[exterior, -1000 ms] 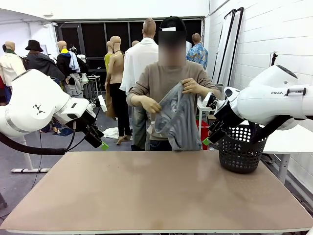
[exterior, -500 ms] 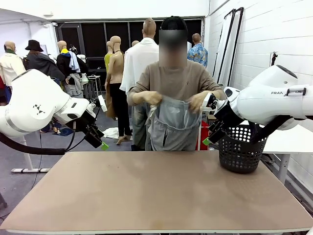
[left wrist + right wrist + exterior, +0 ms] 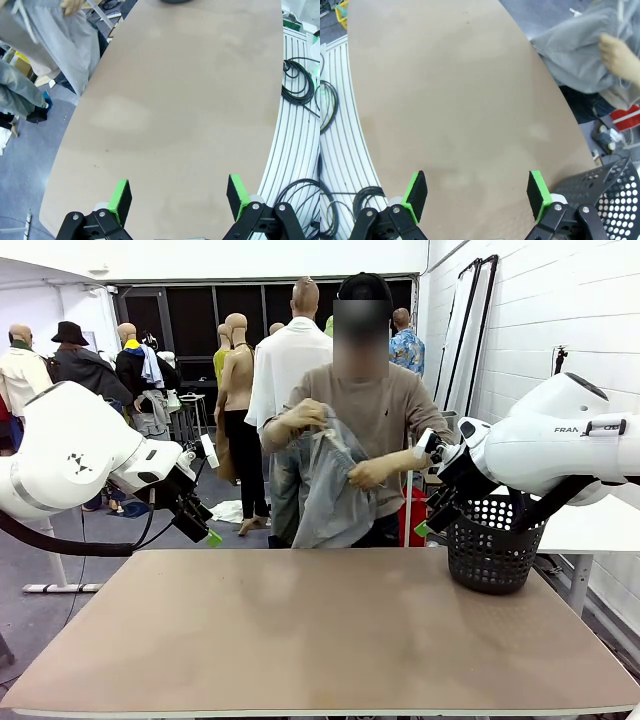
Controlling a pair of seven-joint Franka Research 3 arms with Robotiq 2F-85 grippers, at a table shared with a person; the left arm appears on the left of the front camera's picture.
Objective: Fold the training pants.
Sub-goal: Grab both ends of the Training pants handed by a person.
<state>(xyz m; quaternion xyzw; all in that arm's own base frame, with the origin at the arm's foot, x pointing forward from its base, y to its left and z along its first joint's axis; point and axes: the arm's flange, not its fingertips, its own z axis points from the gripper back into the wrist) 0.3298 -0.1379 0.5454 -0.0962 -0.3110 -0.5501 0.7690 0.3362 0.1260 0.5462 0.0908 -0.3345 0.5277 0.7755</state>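
Both your arms are raised at the near sides of the desk (image 3: 320,630), the left one over its left edge and the right one over its right edge, wrists angled down toward the brown top. A black basket (image 3: 490,550) stands at the desk's far right corner. The left end effector (image 3: 178,192) and right end effector (image 3: 476,192) are spread wide, gripping nothing. Beyond the desk's far edge, a person holds the grey training pants (image 3: 325,495) bunched in the air, one hand (image 3: 300,418) high and the other hand (image 3: 370,472) lower.
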